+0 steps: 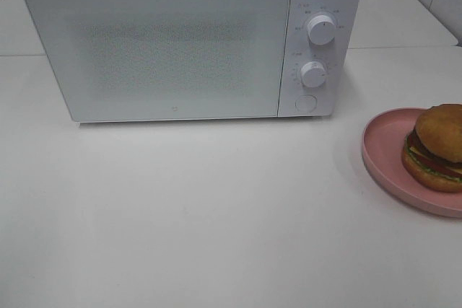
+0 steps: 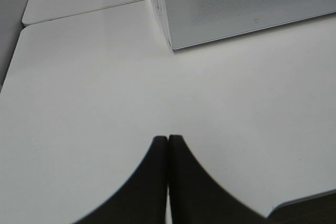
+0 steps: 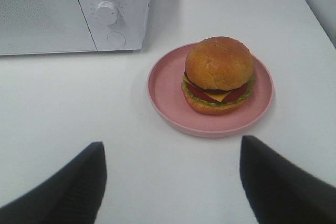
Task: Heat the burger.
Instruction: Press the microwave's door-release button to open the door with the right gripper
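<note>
White bench (image 1: 216, 221) surface fills the lower two thirds of the exterior high view. A white microwave oven (image 1: 180, 48) stands on it in the upper left and centre of the frame, with its door (image 1: 155, 52) shut and facing the camera. The control panel occupies the right end of the oven front and carries an upper knob (image 1: 320, 29), a lower knob (image 1: 313, 74) beneath it, and a round button (image 1: 306, 103) under both. The burger (image 1: 437, 148) is at the right edge of the frame, about mid-height, partly cut off by the frame border. It rests upright on a pink plate (image 1: 379, 151), bun crown uppermost. The right wrist view shows green lettuce, red tomato, a yellow cheese slice and a dark patty between the bun halves. The plate sits flat on the bench, to the lower right of the control panel, with bare bench between it and the oven. The left pincer (image 2: 168, 141) is fully closed: its two dark fingers (image 2: 147, 187) meet along their inner edges, nothing is gripped between them, and they point over bare bench toward a lower corner of the oven. The right pincer (image 3: 173, 148) stands wide apart, with only bare bench between its two dark fingers, and it holds nothing. The plate and burger lie ahead of its fingertips, clear of both.
</note>
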`<state>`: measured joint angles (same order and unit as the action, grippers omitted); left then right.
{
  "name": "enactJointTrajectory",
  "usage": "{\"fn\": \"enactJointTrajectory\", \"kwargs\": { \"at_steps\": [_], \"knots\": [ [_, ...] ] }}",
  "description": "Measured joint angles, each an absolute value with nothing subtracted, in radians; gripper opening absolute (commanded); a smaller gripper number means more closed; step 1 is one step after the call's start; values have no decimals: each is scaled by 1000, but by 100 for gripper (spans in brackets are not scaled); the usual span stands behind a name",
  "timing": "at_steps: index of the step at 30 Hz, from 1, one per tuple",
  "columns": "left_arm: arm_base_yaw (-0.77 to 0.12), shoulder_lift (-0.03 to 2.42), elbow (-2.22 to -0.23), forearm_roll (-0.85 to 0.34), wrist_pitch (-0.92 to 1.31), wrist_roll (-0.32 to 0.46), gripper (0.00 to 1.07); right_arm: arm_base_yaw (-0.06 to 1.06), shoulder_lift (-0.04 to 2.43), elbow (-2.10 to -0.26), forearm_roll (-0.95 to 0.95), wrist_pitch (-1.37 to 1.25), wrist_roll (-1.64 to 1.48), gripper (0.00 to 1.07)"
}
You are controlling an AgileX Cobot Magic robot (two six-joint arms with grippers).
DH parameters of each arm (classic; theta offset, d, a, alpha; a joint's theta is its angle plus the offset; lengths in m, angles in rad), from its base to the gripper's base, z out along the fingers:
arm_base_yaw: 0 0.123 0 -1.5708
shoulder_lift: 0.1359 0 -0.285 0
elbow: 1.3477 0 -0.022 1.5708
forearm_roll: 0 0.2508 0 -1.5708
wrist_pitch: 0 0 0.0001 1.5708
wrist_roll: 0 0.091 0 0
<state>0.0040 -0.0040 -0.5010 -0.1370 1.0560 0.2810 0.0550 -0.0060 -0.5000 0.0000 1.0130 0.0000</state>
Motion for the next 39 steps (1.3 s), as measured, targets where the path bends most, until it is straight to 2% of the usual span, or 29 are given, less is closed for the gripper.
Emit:
{"fn": "enactJointTrajectory", "kwargs": {
  "at_steps": [39],
  "knots": [
    [4,-4,-501,-137,1056,281,0,55,38,-513,6,989,0,67]
  ]
}}
